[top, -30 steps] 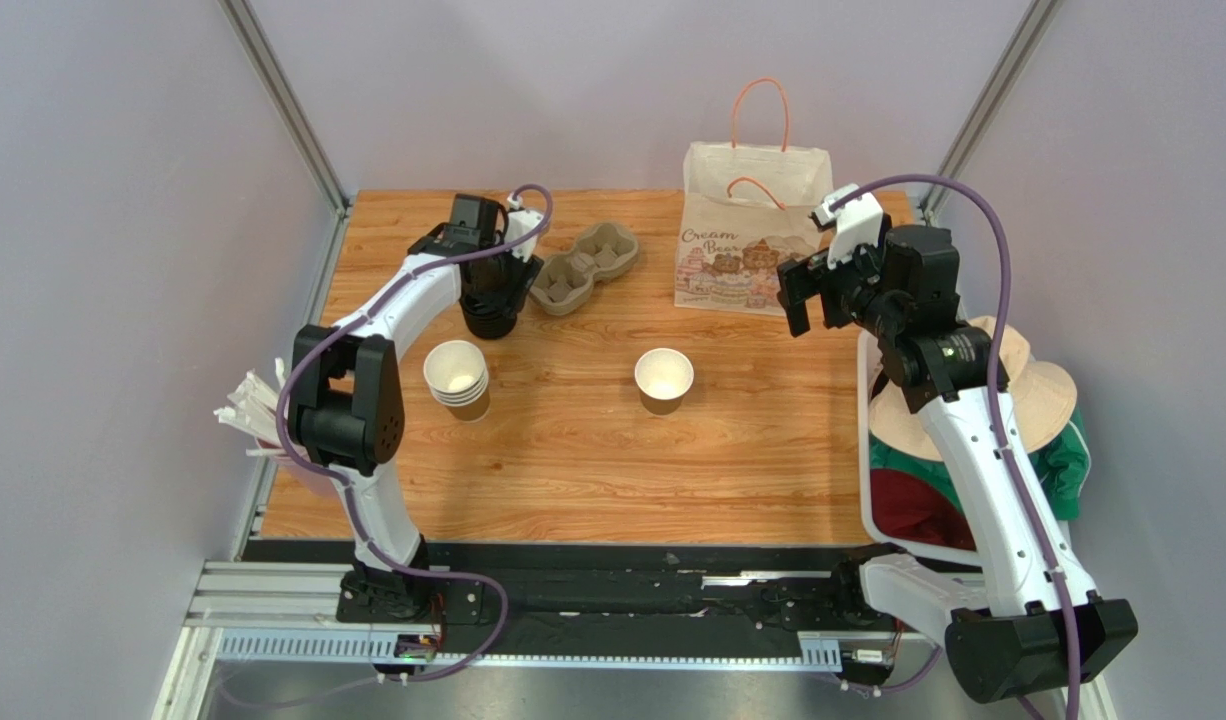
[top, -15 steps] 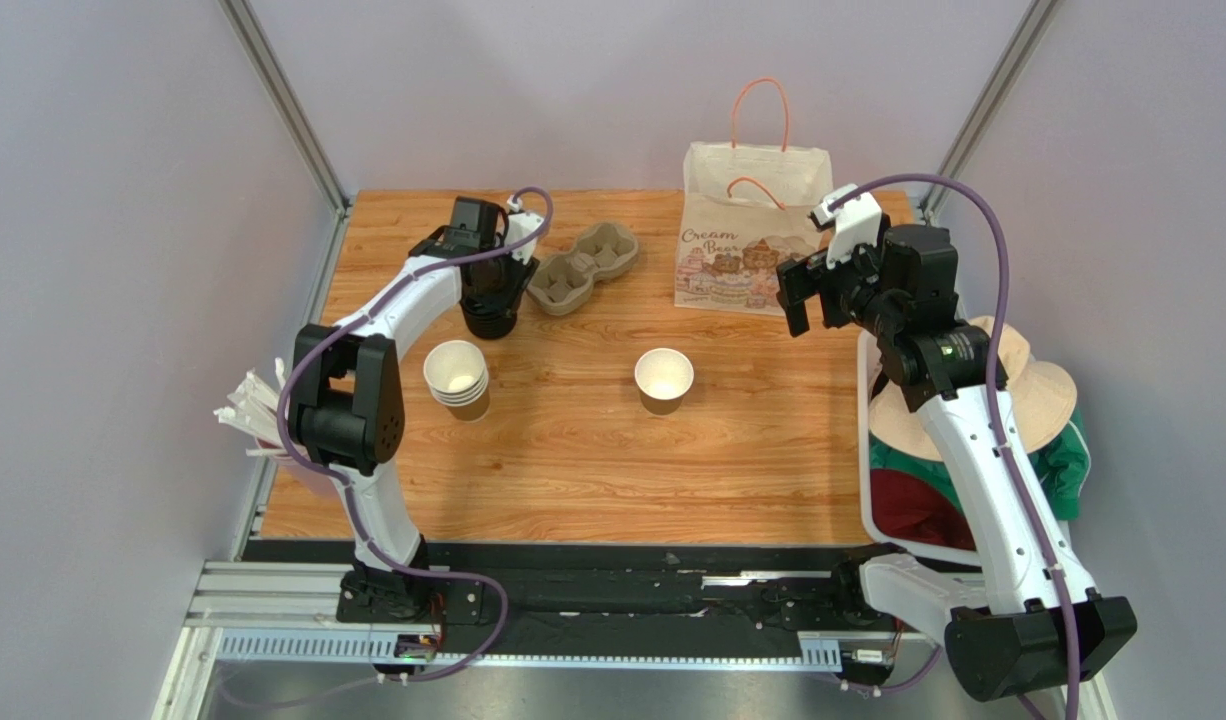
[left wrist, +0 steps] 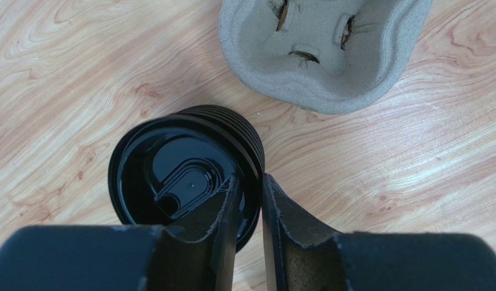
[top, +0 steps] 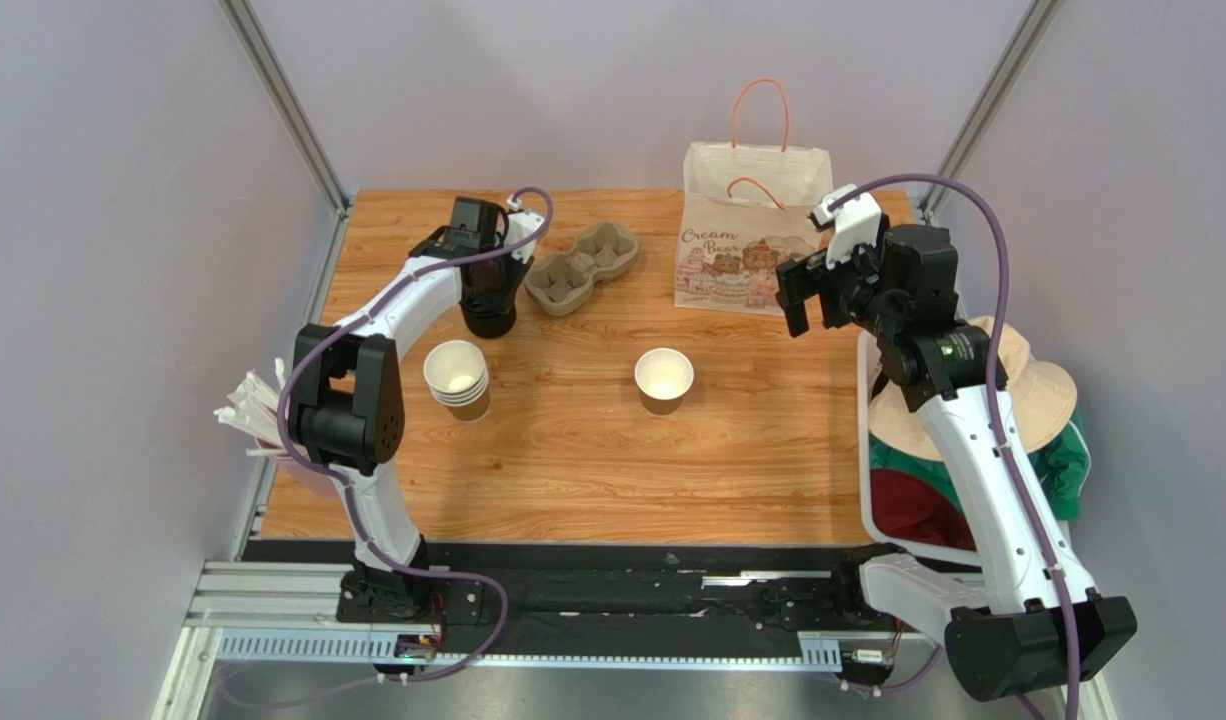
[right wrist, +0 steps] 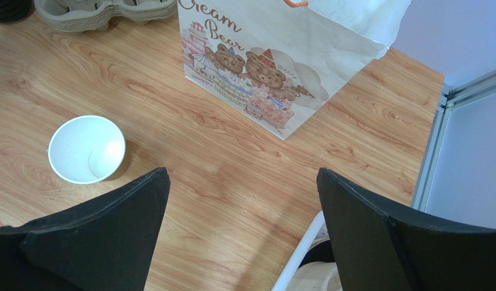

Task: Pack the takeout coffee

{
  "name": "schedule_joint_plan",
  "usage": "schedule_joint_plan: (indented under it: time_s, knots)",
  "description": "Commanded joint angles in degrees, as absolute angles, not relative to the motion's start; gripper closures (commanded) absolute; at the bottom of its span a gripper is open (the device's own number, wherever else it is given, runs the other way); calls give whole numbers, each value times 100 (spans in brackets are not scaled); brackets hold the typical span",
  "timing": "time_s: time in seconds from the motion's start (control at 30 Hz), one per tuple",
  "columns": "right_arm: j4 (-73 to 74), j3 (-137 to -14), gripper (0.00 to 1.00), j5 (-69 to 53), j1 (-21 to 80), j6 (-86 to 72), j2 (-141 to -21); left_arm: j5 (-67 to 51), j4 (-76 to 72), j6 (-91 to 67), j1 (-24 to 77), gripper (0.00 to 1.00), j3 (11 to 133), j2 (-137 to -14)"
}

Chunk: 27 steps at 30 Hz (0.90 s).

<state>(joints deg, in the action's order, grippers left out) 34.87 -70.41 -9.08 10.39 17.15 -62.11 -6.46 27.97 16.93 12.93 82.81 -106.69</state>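
Observation:
No lidded takeout coffee shows in any view. A stack of black lids stands at the back left beside a pulp cup carrier. My left gripper reaches down onto the stack, one finger inside the top lid and the other outside, jaws narrowed on its rim. One lidless brown cup stands mid-table, also seen from the right wrist. My right gripper hovers wide open and holds nothing, above the table's right edge, in front of the paper bag.
A stack of lidless cups stands left of centre. The paper bag with orange handles is upright at the back. A white bin with a hat and clothes sits off the right edge. White wrapped items lie off the left edge.
The left gripper's jaws have narrowed onto the top lid's rim. The right arm has not moved.

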Motion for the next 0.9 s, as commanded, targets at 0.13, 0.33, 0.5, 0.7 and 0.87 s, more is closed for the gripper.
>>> schedule_joint_plan:
  time_s: [0.13,0.33,0.5,0.7,0.87]
  knots:
    - [3314,-7049,2,-967,1028,1688,-6196,-589,2654,1723,1266,79,8271,-10608]
    - [3313,-7049,2,-984,1020,1688,-6205,-571,2689,1723,1266,81,8270,-10433]
    - [3331,-7058,2,-1037,1020,1687,-6205,-764,2838,1696,1266,81,8393,-10126]
    - [3357,-7075,2,-1177,1028,1635,-6179,-1247,3146,1608,1266,81,8604,-9555]
    - [3384,-7101,1,-1379,1020,1573,-6135,-1704,3384,1573,1266,82,8745,-8983]
